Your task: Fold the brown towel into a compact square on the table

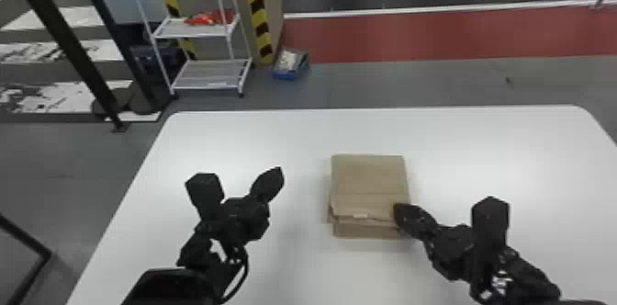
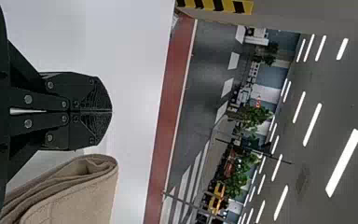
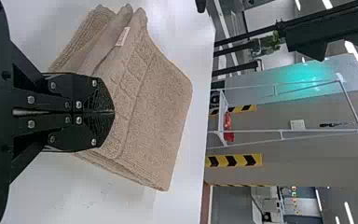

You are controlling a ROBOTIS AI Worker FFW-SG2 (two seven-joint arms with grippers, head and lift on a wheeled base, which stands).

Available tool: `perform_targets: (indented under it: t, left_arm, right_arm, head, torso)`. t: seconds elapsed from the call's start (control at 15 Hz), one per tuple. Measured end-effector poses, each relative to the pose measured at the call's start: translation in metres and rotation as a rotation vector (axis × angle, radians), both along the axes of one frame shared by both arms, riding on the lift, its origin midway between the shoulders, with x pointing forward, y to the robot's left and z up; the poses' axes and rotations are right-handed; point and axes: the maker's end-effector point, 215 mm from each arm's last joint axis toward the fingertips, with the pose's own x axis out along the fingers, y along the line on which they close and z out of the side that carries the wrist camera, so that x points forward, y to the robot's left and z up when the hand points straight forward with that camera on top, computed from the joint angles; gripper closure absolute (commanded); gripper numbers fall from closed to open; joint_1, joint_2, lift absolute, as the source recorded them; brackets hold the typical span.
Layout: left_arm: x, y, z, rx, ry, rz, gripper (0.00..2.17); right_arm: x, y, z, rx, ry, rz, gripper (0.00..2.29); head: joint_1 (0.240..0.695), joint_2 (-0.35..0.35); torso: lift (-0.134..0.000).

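Right, you have the brown towel (image 1: pixel 369 175) lying near the middle of the white table (image 1: pixel 482 143), folded into a layered, roughly square block; taking the towel as the centre of your clock in the head view, its lower layers stick out past the top one along the six o'clock side, and a small pale label (image 1: pixel 360 216) shows on that same side. Your right claw (image 1: pixel 397 211) comes in from about four o'clock, with its tip over the towel's edge there; in the right wrist view you can see the fingers of that claw (image 3: pixel 114 112) pressed together in front of the towel, with no cloth visible between them; whether they bear down on it, you cannot tell. Just ahead of those tips, a ribbed band (image 3: pixel 133 95) runs across the top layer, and the layers at the label's side stand slightly apart. Your left claw (image 1: pixel 278 172) is well apart from the towel, between nine and ten o'clock; its fingers are pressed together too, empty. Beyond the table you have a white rack (image 1: pixel 195 28) with red things (image 1: pixel 209 18) on its upper shelf, between ten and eleven o'clock; a blue box (image 1: pixel 291 72) sits on the floor at eleven.
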Motion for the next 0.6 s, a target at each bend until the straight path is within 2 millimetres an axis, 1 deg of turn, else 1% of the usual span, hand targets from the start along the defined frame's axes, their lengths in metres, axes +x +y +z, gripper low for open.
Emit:
perform_targets:
  t: [0.07,0.13,0.2,0.27,0.33,0.4,0.47,0.53,0.6]
  left_arm:
    - [-0.001,-0.001,0.0,0.004,0.001,-0.001,1.94]
    - [0.0,-0.003,0.003,0.01,-0.003,-0.004,1.82]
    - [0.001,-0.006,0.011,0.014,-0.015,-0.01,1.62]
    - [0.002,-0.009,0.021,0.017,-0.034,-0.016,1.27]
    - [0.001,-0.013,0.034,0.021,-0.061,-0.02,0.59]
    - [0.0,-0.017,0.045,0.028,-0.085,-0.021,0.1]
    - [-0.001,-0.021,0.058,0.041,-0.114,-0.021,0.02]
    - [-0.003,-0.024,0.066,0.057,-0.136,-0.017,0.02]
    - [-0.005,-0.028,0.075,0.078,-0.155,-0.015,0.03]
  right_arm:
    - [0.0,-0.003,0.007,0.008,-0.02,-0.005,1.4]
    - [0.0,-0.005,0.019,0.018,-0.048,-0.009,0.44]
    - [-0.002,-0.008,0.033,0.029,-0.075,-0.017,0.0]
    - [-0.005,-0.013,0.047,0.042,-0.098,-0.03,0.0]
    - [-0.01,-0.022,0.063,0.059,-0.119,-0.05,0.0]
    - [-0.015,-0.033,0.076,0.067,-0.137,-0.076,0.05]
    - [-0.02,-0.05,0.091,0.066,-0.161,-0.118,0.06]
    - [-0.025,-0.068,0.104,0.059,-0.186,-0.164,0.06]
    - [-0.032,-0.09,0.121,0.05,-0.219,-0.222,0.06]
  head:
    - [0.695,0.126]
    - [0.695,0.123]
    - [0.695,0.12]
    - [0.695,0.113]
    - [0.695,0.094]
    - [0.695,0.079]
    - [0.695,0.061]
    - [0.695,0.039]
    - [0.695,0.018]
  torso:
    - [-0.057]
    - [-0.057]
    - [-0.057]
    - [-0.057]
    - [-0.057]
    - [-0.057]
    - [-0.057]
    - [-0.057]
    - [-0.057]
